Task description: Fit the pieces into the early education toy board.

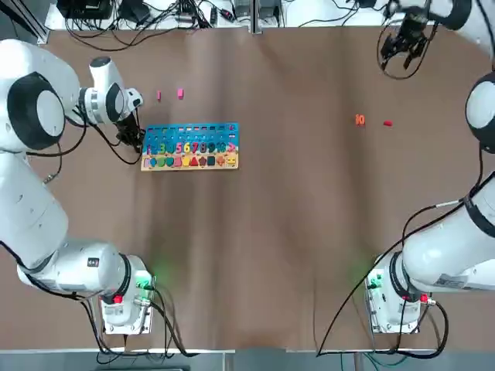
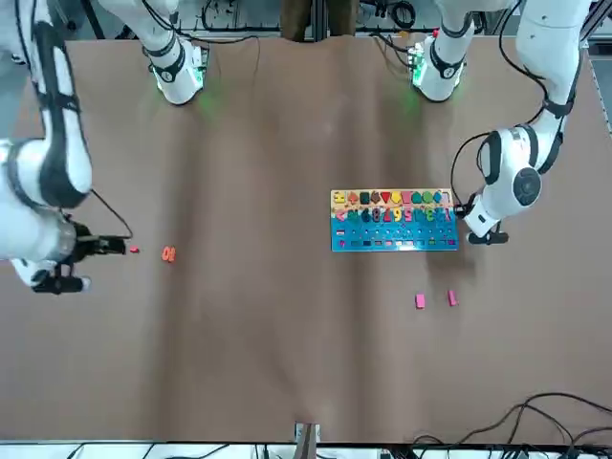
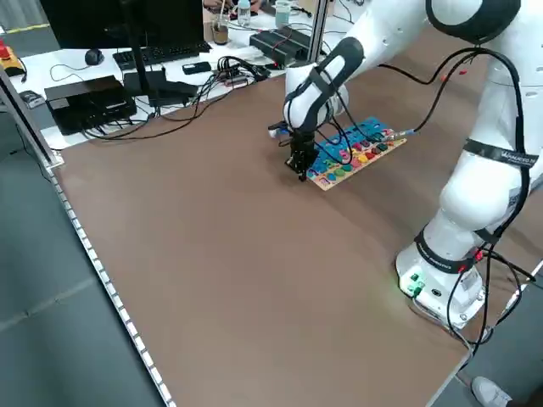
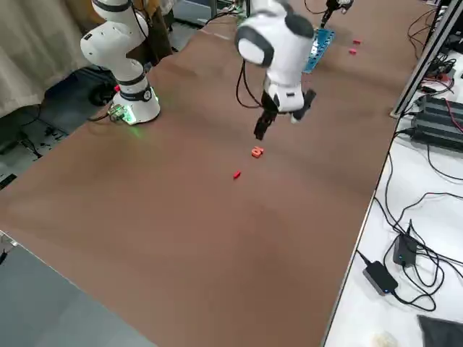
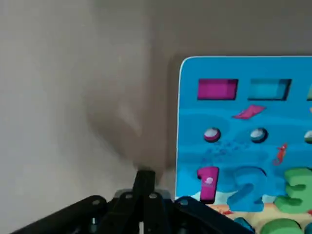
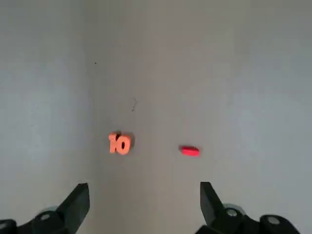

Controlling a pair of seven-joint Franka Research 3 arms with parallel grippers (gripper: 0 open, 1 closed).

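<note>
The early education toy board [image 1: 189, 145] lies flat on the brown table, blue along its far half with coloured numbers and shapes on it; it also shows as board [image 5: 234, 122] in the left wrist view. My left gripper [image 1: 133, 137] is shut with nothing in it, its tip low beside the board's left short edge, fingers [image 5: 145, 178] pressed together. Two pink pieces [image 1: 158, 95] [image 1: 180, 93] lie just beyond the board. An orange "10" piece [image 6: 119, 144] and a red piece [image 6: 190, 151] lie at the far right. My right gripper [image 6: 144, 195] hangs open above them, holding nothing.
Cables, boxes and monitors line the far table edge [image 1: 155, 19]. The two arm bases [image 1: 128, 305] [image 1: 398, 301] stand at the near edge. The wide brown tabletop [image 1: 271, 232] stretches between the board and the orange piece.
</note>
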